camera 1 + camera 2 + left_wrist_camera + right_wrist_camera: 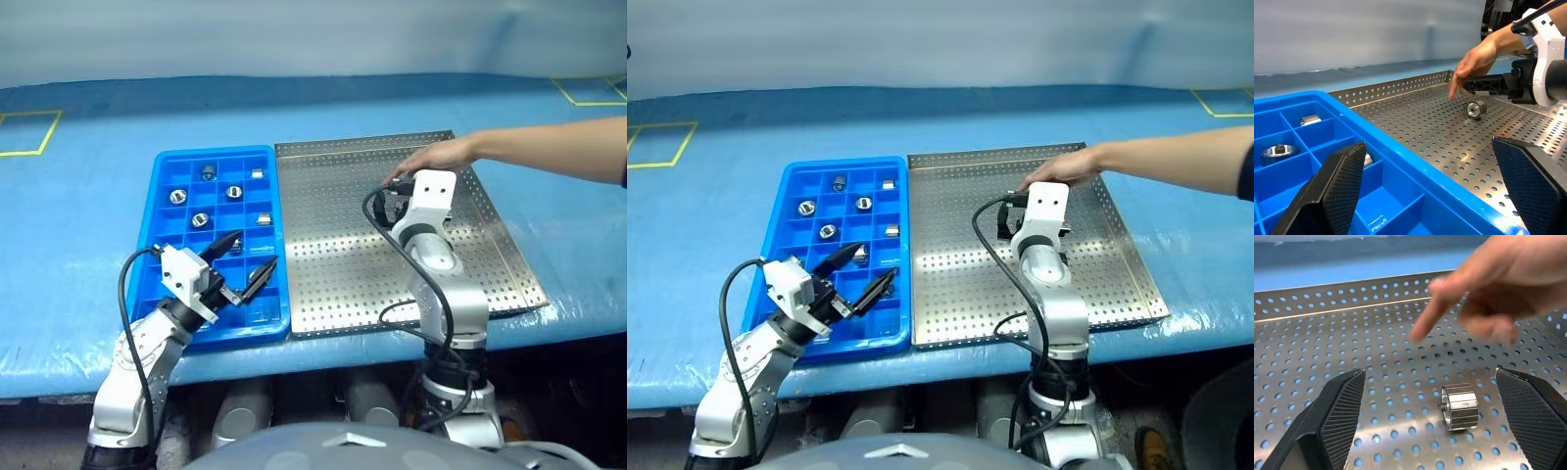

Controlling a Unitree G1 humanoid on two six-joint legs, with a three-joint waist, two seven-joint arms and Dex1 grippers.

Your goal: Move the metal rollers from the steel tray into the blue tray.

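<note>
The blue tray (216,154) lies on the left with several metal rollers (233,192) in its far compartments. Beside it on the right is the steel tray (333,264). One metal roller (1459,406) lies on its side on the perforated floor. My right gripper (1427,374) is open just short of it, a finger on each side and apart from it. A person's hand (436,157) reaches into the steel tray just past that roller. My left gripper (253,253) hovers open and empty over the near part of the blue tray.
The person's forearm (549,147) crosses the far right corner of the steel tray. Both trays rest on a blue-covered table (78,225) with yellow tape marks (29,132) at the far corners. The table's front edge runs just below the trays.
</note>
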